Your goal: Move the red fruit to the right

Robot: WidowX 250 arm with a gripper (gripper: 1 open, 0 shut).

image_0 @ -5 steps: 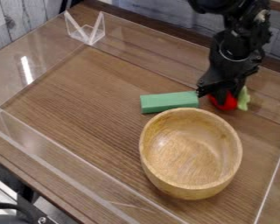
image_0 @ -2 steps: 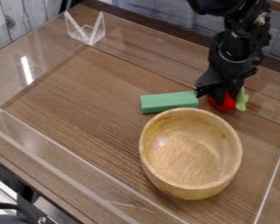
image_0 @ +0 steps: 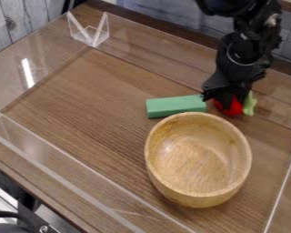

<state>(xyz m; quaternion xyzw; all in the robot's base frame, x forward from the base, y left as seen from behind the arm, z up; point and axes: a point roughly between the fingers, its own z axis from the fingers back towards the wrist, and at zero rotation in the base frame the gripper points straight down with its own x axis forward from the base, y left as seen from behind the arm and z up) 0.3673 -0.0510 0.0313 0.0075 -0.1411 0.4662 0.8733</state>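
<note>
Black gripper (image_0: 229, 97) jaws pinch the small round red toy fruit (image_0: 238, 106); best slide it rightward low, clear of the flat green rectangular block (image_0: 175, 106)

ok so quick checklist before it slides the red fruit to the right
1. End effector shut on the red fruit: ok, jaws closed around it.
2. Fruit lifted off the table: cannot tell.
3. Green block apart from the fruit: ok, it lies just left.
4. Wooden bowl out of the path: ok, it sits nearer the camera.
5. Room to the right: cannot tell, the clear wall stands close.
</note>
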